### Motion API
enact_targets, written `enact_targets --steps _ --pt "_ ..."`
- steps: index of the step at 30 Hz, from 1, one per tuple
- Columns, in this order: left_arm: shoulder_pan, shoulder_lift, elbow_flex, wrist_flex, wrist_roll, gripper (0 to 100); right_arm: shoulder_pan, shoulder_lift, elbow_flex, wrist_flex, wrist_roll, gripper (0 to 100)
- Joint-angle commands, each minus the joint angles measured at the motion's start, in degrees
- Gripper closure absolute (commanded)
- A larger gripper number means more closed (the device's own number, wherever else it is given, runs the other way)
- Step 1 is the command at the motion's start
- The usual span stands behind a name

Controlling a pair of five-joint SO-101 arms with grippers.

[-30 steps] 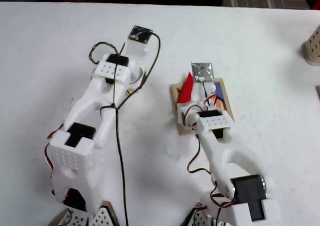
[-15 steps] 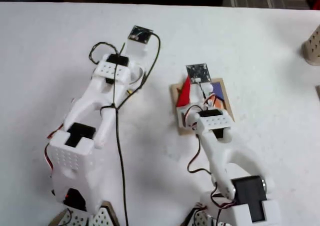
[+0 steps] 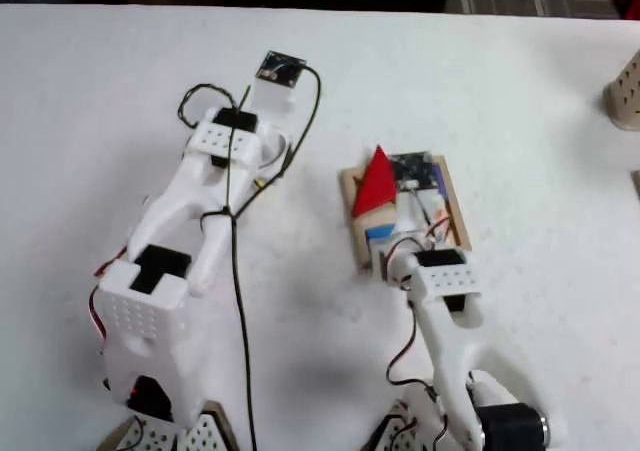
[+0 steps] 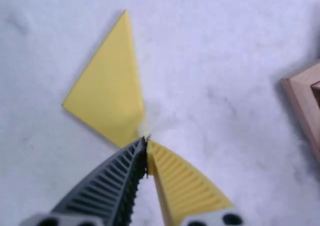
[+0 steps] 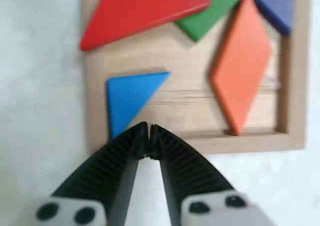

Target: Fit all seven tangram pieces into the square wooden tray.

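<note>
The square wooden tray (image 5: 292, 85) holds a light blue triangle (image 5: 129, 98), an orange parallelogram (image 5: 242, 65), a green piece (image 5: 212, 10) and a dark blue piece (image 5: 275, 0). A red triangle (image 5: 145, 10) lies across the green piece, one tip over the tray's rim. My right gripper (image 5: 149, 136) is shut and empty above the tray's near rim, by the blue triangle. In the high view the red triangle (image 3: 376, 181) pokes past the tray (image 3: 350, 186). A yellow triangle (image 4: 107, 93) lies on the white table, and my left gripper (image 4: 146, 145) is shut with its tips at the triangle's corner.
The tray's corner (image 4: 302, 110) is a short way from the yellow triangle. The left arm (image 3: 200, 191) stretches across the table's left half and the right arm (image 3: 445, 286) stands just before the tray. A pale perforated object (image 3: 625, 96) sits at the right edge.
The right arm has drawn back toward the table's near edge, uncovering the tray. The red triangle now lies flatter over the tray's left part. The left arm has not moved.
</note>
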Motion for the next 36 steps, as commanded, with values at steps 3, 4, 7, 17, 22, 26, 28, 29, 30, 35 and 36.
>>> enact_targets --steps 3,4,7,17,22,26,28,29,30,35,36 --pt "0.3 -0.5 -1.8 0.2 0.3 97 4.1 -4.2 -0.4 0.4 0.2 98.1" --pt "0.3 -0.5 -1.8 0.2 0.3 97 4.0 -4.8 -0.4 0.4 0.2 98.1" --pt "0.3 -0.5 -1.8 0.2 0.3 97 2.0 -6.9 -0.4 0.6 -2.5 98.0" --pt "0.3 -0.5 -1.9 0.2 0.3 97 -8.3 -5.4 -9.6 10.1 -12.5 97.8" --pt "0.3 -0.6 -1.9 0.2 0.3 97 -9.6 3.3 -9.8 4.8 -12.7 97.8" --pt "0.3 -0.6 -1.9 0.3 0.3 97 -7.1 10.5 -9.8 0.7 -12.2 97.8" --pt "0.3 -0.6 -2.0 0.3 0.3 97 -5.4 11.9 -11.0 0.8 -11.7 97.9" --pt "0.3 -0.6 -2.0 0.3 0.3 97 -4.7 12.1 -11.3 0.8 -10.6 98.1" --pt "0.3 -0.6 -2.0 0.3 0.3 97 -4.1 12.1 -11.4 0.8 -10.1 98.1" --pt "0.3 -0.6 -2.0 0.3 0.3 97 -2.8 12.1 -11.5 0.7 -9.7 98.1" --pt "0.3 -0.6 -2.0 0.3 0.3 97 -2.4 12.1 -11.5 0.7 -9.6 98.1"
